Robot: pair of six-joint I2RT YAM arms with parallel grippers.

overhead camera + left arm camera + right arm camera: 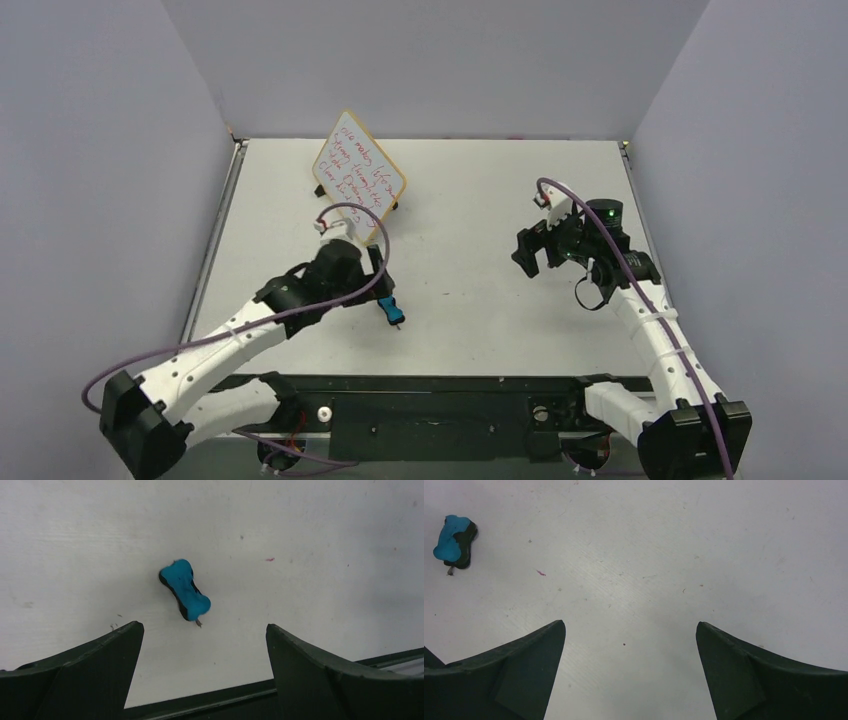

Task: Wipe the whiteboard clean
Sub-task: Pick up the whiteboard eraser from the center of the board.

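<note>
The whiteboard point(358, 165) stands propped in the upper left of the top view, at the far side of the table point(480, 180). It is covered in red handwriting, so nothing is wiped yet. The step in hand looks like fetching the blue eraser point(185, 590). The left fingers point(90, 670) are spread wide and empty above it, and it lies diagonally between them. The right fingers point(514, 670) are also wide open and empty, over bare table at the right. Next, the left arm likely needs to turn slightly, lower, and close across the eraser's narrow middle.
</note>
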